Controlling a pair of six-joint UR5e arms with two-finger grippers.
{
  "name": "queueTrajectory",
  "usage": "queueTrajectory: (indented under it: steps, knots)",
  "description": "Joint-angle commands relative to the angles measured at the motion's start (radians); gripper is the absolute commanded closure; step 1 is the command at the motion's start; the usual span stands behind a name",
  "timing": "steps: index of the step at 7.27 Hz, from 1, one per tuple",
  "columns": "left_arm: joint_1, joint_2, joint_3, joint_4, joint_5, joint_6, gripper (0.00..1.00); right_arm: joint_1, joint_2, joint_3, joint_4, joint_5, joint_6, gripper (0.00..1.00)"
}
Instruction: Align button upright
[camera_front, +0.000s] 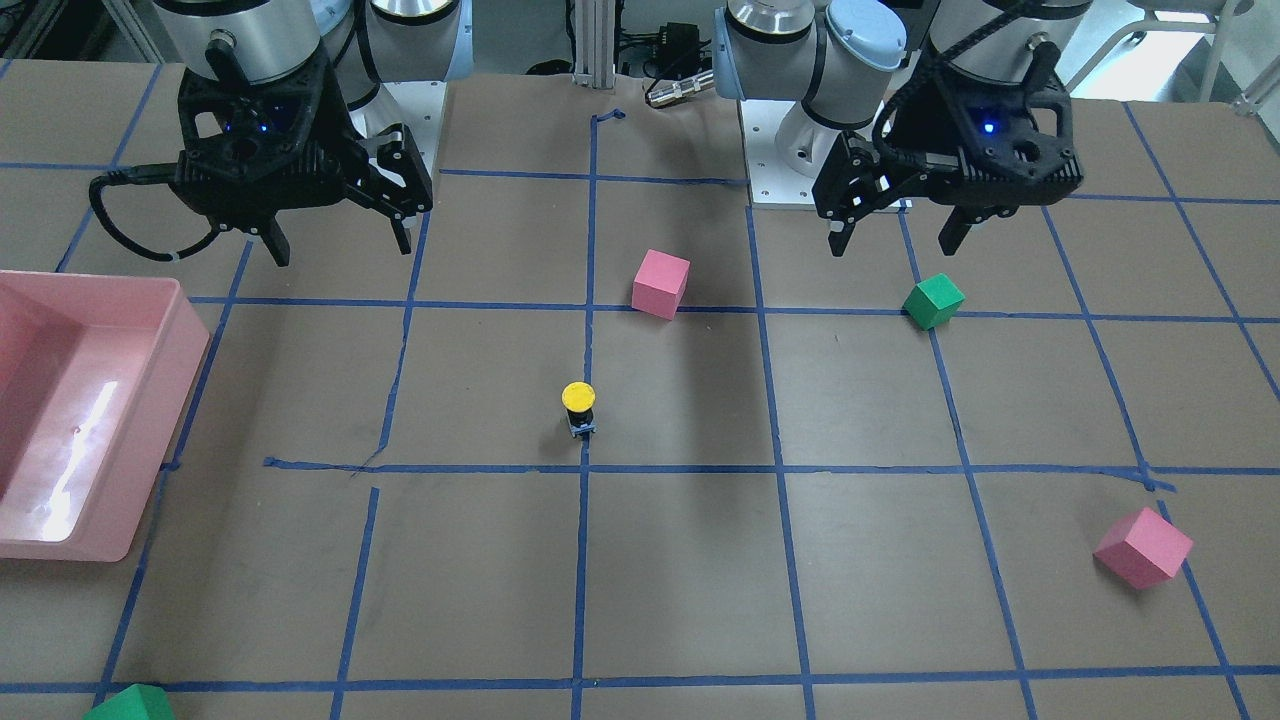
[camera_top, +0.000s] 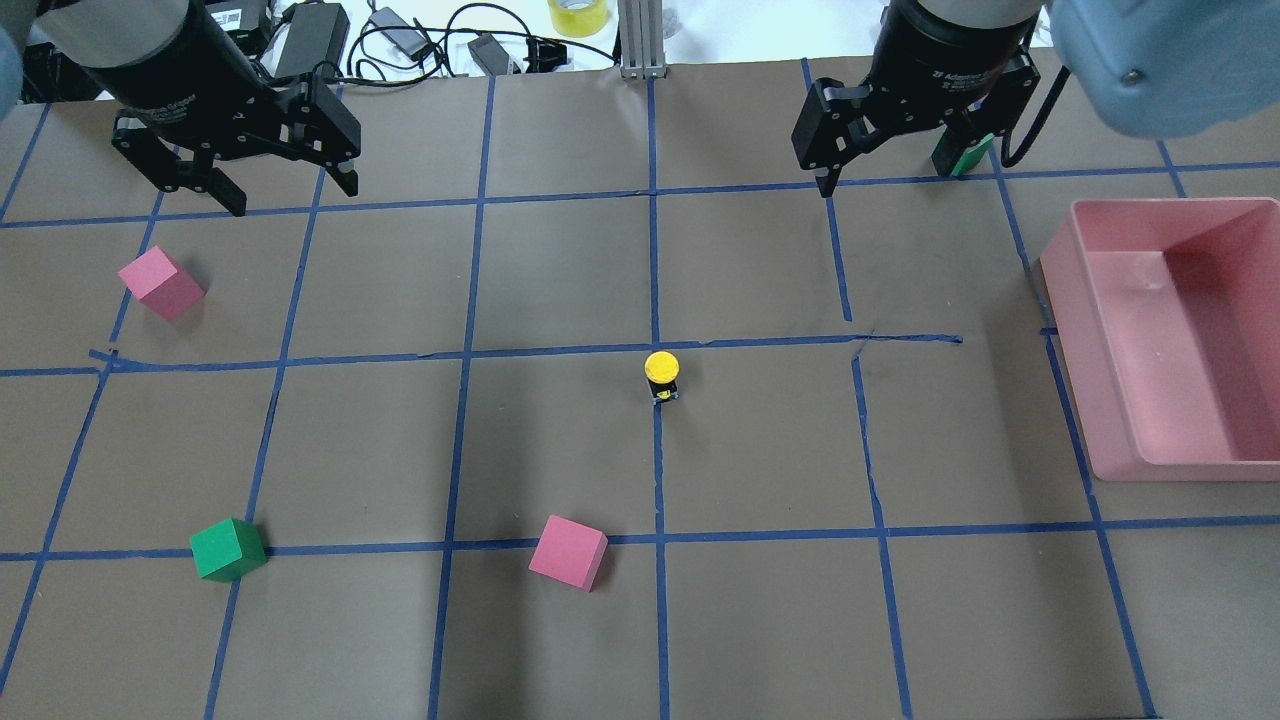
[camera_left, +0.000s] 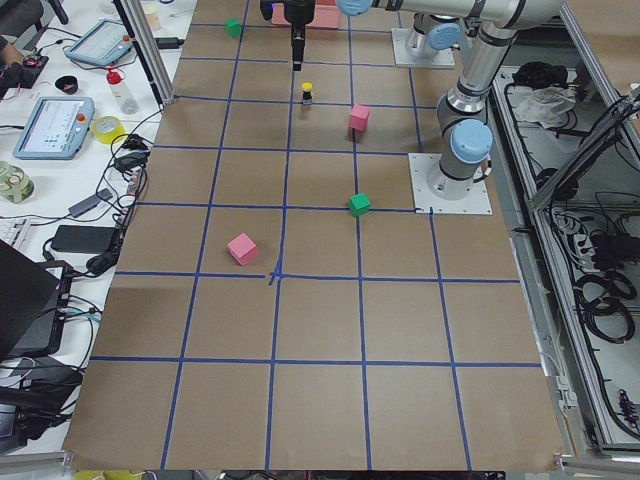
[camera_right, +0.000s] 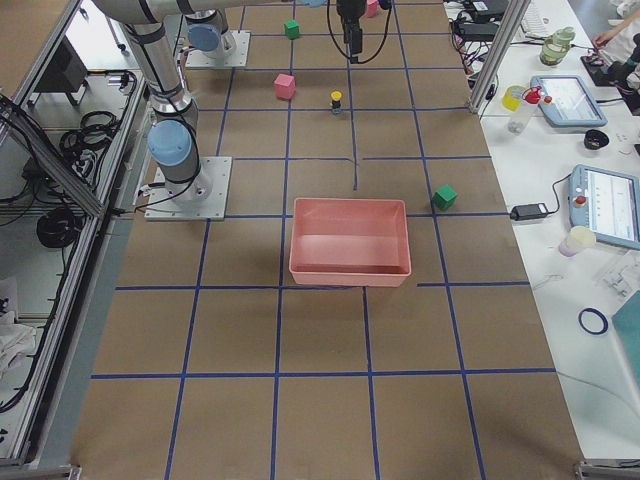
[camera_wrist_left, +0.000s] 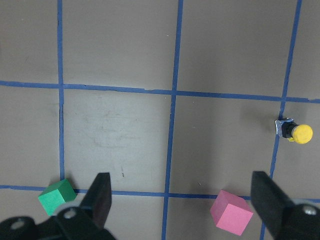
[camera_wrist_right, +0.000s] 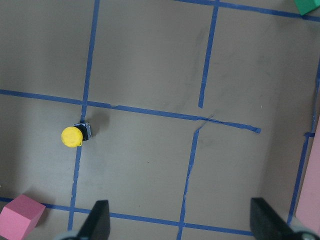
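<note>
The right pincer (camera_front: 342, 250) hung wide open and empty, as did the left pincer (camera_front: 894, 245). Forward of both, on a blue tape line (camera_front: 581, 560) in the middle of the brown paper-covered counter (camera_front: 700, 580), stood the tiny yellow-capped, black-bodied push-button switch (camera_front: 578, 408). Its long axis looked vertical, cap uppermost, and it stood somewhat nearer the right arm.

The left arm's black two-finger gripper (camera_top: 292, 195) hangs raised, its fingers spread wide apart and pointing downward. The right arm's black two-finger gripper (camera_top: 888, 178) hangs in the same pose, its fingers likewise spread wide.
</note>
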Motion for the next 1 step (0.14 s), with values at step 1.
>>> queueTrajectory:
  steps: [1]
  knots:
    - [-0.019,0.014,0.007,0.001,0.013,-0.002,0.00,0.000,0.000,0.000,-0.005,0.000,0.005,0.00]
